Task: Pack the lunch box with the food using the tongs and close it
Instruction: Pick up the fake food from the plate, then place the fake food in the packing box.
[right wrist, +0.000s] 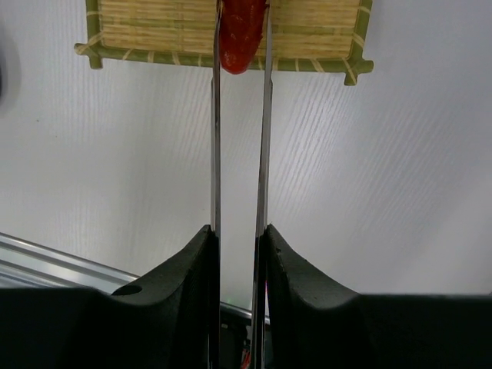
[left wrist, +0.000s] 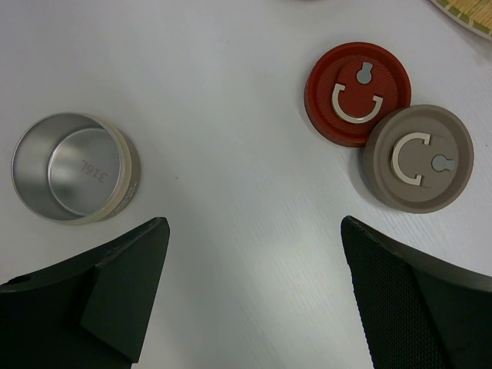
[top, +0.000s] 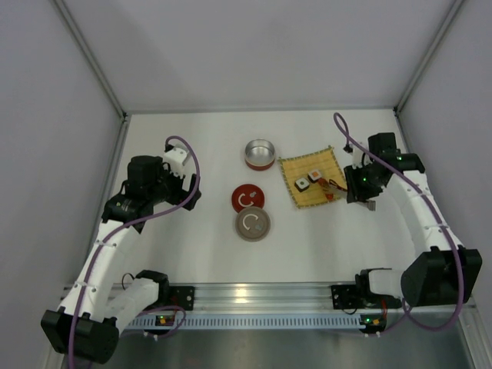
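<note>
My right gripper (right wrist: 240, 234) (top: 358, 190) is shut on the slim silver tongs (right wrist: 215, 154) (top: 338, 190), pressing their two arms inward. The tongs' tips pinch the red sausage piece (right wrist: 242, 34) at the near edge of the bamboo mat (right wrist: 154, 31) (top: 307, 165). Two sushi rolls (top: 301, 184) (top: 315, 176) sit on the mat. A lunch box tin with a red band (top: 260, 154) stands open left of the mat. My left gripper (left wrist: 254, 227) (top: 184, 184) hangs open over bare table, with a silver tin with a beige band (left wrist: 75, 167) ahead on its left.
A red lid (left wrist: 358, 92) (top: 247, 197) and a taupe lid (left wrist: 419, 157) (top: 252, 224) lie touching each other mid-table. White walls enclose the table on three sides. The metal rail (top: 254, 296) with both arm bases runs along the near edge.
</note>
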`<state>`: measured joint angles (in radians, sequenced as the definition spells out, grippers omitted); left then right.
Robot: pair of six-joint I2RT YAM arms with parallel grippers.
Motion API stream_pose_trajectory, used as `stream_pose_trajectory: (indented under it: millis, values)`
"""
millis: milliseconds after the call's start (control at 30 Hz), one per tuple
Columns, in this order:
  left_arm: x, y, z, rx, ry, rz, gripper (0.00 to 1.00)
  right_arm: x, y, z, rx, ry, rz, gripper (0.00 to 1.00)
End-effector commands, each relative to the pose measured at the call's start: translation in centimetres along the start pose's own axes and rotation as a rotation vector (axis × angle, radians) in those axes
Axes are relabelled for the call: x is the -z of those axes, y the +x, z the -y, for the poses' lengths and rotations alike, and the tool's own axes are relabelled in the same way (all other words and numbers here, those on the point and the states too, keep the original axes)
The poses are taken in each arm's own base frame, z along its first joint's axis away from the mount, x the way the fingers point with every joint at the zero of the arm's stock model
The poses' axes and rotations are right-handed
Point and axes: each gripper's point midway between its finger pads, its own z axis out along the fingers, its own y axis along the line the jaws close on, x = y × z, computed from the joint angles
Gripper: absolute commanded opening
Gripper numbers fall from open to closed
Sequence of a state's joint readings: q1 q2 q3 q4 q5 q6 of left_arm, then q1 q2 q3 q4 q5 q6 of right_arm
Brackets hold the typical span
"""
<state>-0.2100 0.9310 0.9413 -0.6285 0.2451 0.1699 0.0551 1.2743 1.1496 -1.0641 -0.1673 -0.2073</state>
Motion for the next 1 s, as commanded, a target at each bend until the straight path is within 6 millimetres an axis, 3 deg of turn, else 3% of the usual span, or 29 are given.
stream_pose_trajectory:
  millis: [0, 167, 333, 400, 533, 667, 700, 733, 800, 833, 967]
  values:
    - [0.5, -1.7, -0.2, -0.005, -0.015, 0.072, 0.99, 4.5, -3.8, -1.1, 0.066, -0.013, 0.190, 0.00]
    - [0.2, -1.9, 0.2, 0.008, 0.015, 0.078, 0.98, 7.4, -7.4, -2.7, 0.120, -0.084, 0.320, 0.00]
    - [0.0, -2.6, 0.5, 0.021, 0.032, 0.094, 0.98, 7.5, -11.1, -3.6, 0.146, -0.152, 0.384, 0.00]
    - [-0.2, -2.6, 0.5, 0.024, 0.037, 0.094, 0.98, 7.6, -13.0, -4.9, 0.177, -0.201, 0.430, 0.00]
    - [-0.5, -2.5, 0.6, 0.034, 0.043, 0.086, 0.98, 5.4, -15.6, -7.2, 0.235, -0.251, 0.396, 0.00]
    - [-0.7, -2.6, 0.6, 0.043, 0.044, 0.090, 0.98, 4.8, -18.6, -9.4, 0.287, -0.248, 0.409, 0.00]
    - [-0.8, -2.5, 0.6, 0.045, 0.046, 0.089, 0.98, 4.6, -19.0, -9.6, 0.288, -0.245, 0.402, 0.00]
    - [-0.9, -2.6, 0.6, 0.047, 0.047, 0.092, 0.98, 3.1, -19.3, -9.7, 0.286, -0.245, 0.368, 0.00]
    - [-1.1, -2.6, 0.6, 0.052, 0.051, 0.089, 0.98, 2.9, -20.3, -10.4, 0.292, -0.247, 0.360, 0.00]
    - [-1.2, -2.7, 0.6, 0.055, 0.049, 0.092, 0.98, 1.3, -20.1, -10.5, 0.283, -0.253, 0.311, 0.00]
    - [-1.4, -2.6, 0.5, 0.054, 0.049, 0.093, 0.98, -0.2, -21.1, -11.3, 0.290, -0.265, 0.276, 0.00]
